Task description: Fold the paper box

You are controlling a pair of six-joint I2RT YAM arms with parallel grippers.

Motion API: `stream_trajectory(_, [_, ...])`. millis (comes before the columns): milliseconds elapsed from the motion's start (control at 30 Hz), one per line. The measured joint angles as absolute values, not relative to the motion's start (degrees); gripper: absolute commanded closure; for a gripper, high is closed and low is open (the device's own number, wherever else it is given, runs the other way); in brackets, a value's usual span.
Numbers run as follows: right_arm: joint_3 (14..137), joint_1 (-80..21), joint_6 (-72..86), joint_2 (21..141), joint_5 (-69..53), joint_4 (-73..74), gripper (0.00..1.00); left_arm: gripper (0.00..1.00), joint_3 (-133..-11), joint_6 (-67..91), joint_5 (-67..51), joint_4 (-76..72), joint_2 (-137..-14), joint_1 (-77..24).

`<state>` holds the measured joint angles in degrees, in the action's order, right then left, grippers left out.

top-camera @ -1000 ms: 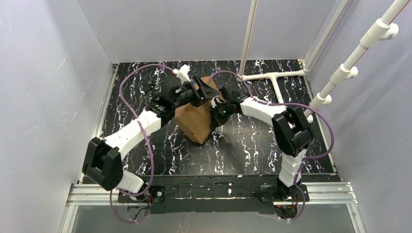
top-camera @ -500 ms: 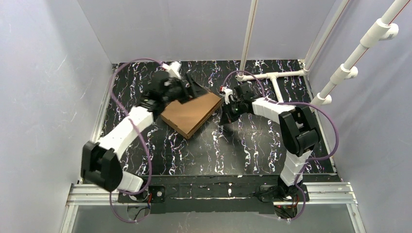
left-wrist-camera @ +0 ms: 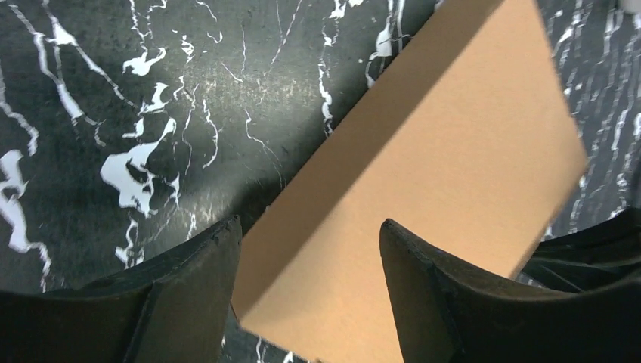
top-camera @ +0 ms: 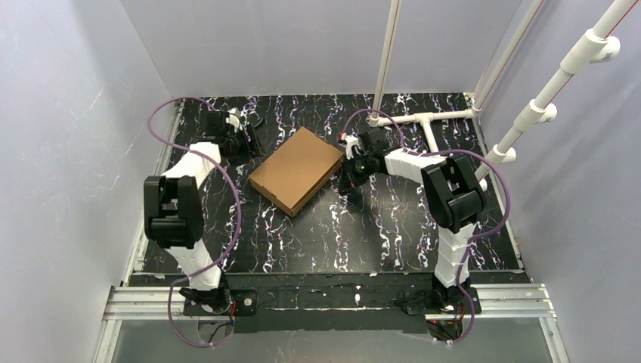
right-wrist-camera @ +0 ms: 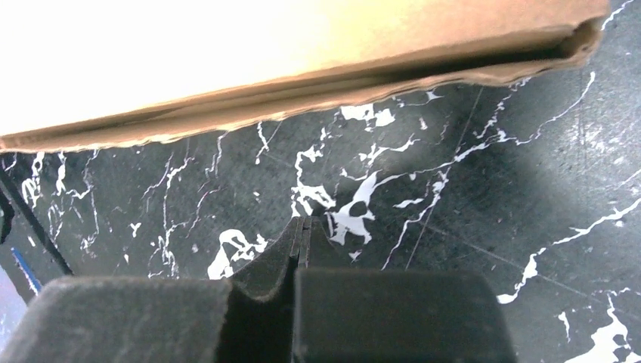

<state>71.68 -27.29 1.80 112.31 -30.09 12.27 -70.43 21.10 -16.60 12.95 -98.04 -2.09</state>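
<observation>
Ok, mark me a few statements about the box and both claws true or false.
1. The paper box lies flat on the table. True.
2. The right claw is shut on the box's edge. False: it is shut but empty, just short of that edge.
3. The left claw is open. True.
4. The left claw grips the box. False: it holds nothing.

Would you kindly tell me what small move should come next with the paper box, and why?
Probably lift the right tool and press its shut tip on the nearby edge of the paper box: it lies flat and closed, but that edge's seam gapes slightly. The left tool is open, holding nothing.
</observation>
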Motion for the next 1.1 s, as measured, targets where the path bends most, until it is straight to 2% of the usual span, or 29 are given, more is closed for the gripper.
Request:
stream_trajectory(133, [72.42, -27.46, 2.68, 114.08, -29.08, 11.75, 0.99, 0.37, -72.14, 19.57, -19.4, 11.77, -104.03, -2.09])
stream_trajectory(367, [75.0, -28.75, 3.99, 115.96, -26.33, 9.45, 0.99, 0.44, -70.15, 21.98, -27.59, 7.35, -107.31, -2.09])
stream_trajectory(767, [75.33, -28.93, 4.19, 115.59, -21.91, 7.99, 0.99, 0.41, -53.54, 33.34, -32.62, -2.31, -98.37, -6.28])
stream_trajectory(900, [73.14, -28.36, 3.25, 111.87, -20.29, 8.99, 0.99, 0.39, -49.04, 37.8, -31.94, -2.57, -94.61, -11.03])
stream_trajectory(1100, [73.73, -29.65, 1.58, 105.23, -19.79, 10.74, 0.99, 0.36, -46.09, 43.13, -32.47, -3.14, -92.55, -12.23])
